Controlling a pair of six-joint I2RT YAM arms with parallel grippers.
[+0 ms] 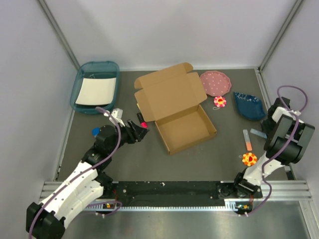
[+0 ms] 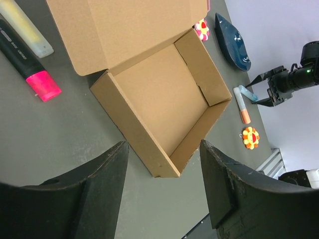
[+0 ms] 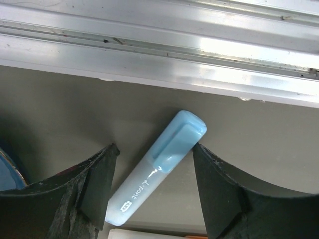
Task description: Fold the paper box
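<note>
The paper box (image 1: pixel 184 128) is brown cardboard in the middle of the table. Its base stands as a shallow tray with walls up, and its lid (image 1: pixel 169 93) lies open toward the back. In the left wrist view the tray (image 2: pixel 164 97) shows empty, its near corner between my fingers. My left gripper (image 1: pixel 141 128) is open and empty, just left of the box's near-left wall and above the table (image 2: pixel 163 144). My right gripper (image 1: pixel 268 122) is open at the far right, away from the box, hovering over a light blue highlighter (image 3: pixel 157 167) without touching it.
A teal tray with white paper (image 1: pixel 94 87) stands at the back left. A pink plate (image 1: pixel 216 82), a dark blue dish (image 1: pixel 249 105), two flower toys (image 1: pixel 220 101) (image 1: pixel 249 159) and an orange-tipped pen (image 1: pixel 247 140) lie right of the box. A pink marker (image 2: pixel 30 64) and a yellow highlighter (image 2: pixel 27 27) lie left of the lid.
</note>
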